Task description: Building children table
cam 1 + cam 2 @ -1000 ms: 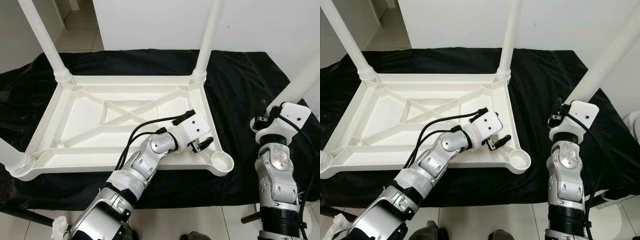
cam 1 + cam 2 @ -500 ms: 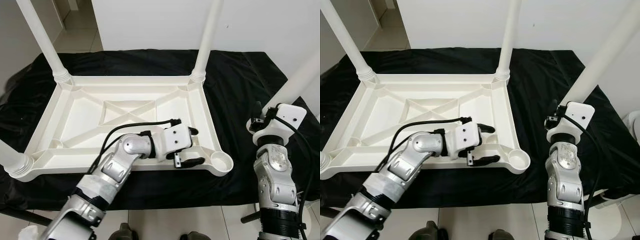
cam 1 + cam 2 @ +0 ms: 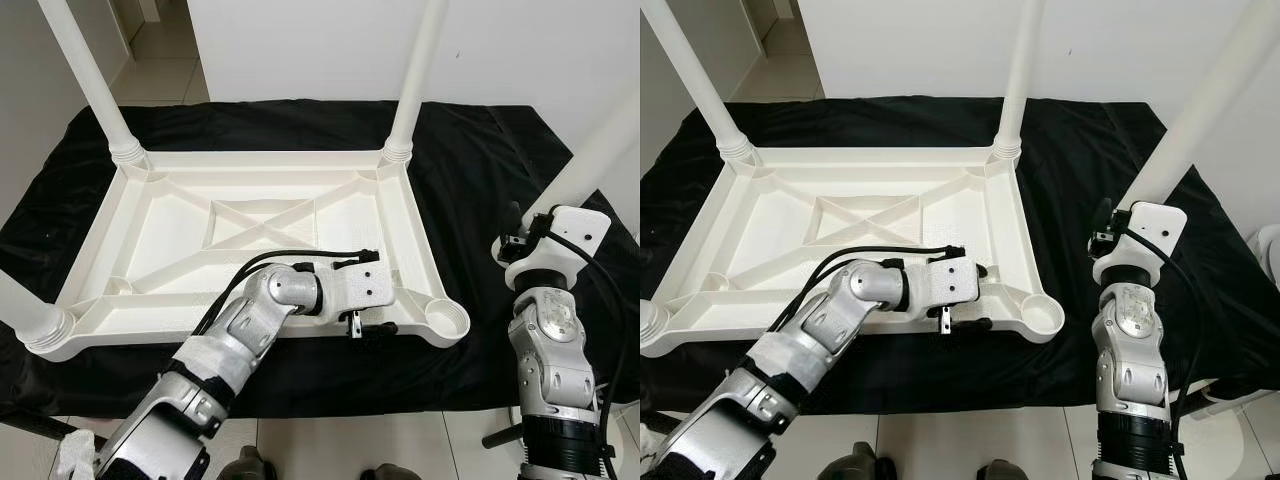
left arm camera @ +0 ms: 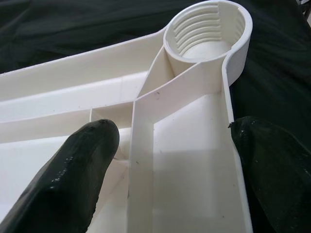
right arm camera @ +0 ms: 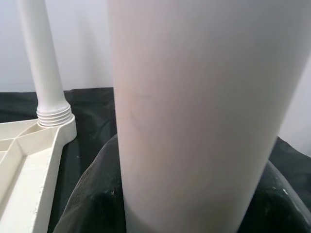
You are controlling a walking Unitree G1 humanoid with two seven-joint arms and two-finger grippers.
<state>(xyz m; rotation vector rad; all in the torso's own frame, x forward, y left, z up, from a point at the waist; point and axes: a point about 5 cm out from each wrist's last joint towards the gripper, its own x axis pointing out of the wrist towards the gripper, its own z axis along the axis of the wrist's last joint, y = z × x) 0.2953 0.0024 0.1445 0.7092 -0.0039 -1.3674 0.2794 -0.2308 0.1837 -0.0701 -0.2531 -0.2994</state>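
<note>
The white children's table top (image 3: 150,225) lies upside down on a black cloth, with legs standing in three corners. Its near right socket (image 3: 446,320) is an empty threaded ring (image 4: 206,36). My left gripper (image 3: 366,323) is open and points right and slantingly down along the near rim just left of that socket. One black finger (image 4: 73,170) is inside the frame and the other (image 4: 272,160) outside the rim wall. Off the table's right end, my right gripper (image 3: 522,237) is shut on a loose white leg (image 3: 600,150), which leans up and to the right (image 5: 194,111).
The black cloth (image 3: 480,170) covers the low surface under the table top and hangs over its edges. Upright legs rise at the far left (image 3: 90,75), far right (image 3: 415,70) and near left (image 3: 25,310). A white wall stands behind; tiled floor lies in front.
My left gripper has swung from above the inner ribs down onto the near rim beside the empty socket, its fingers turning downward. The right arm and its leg have hardly moved.
</note>
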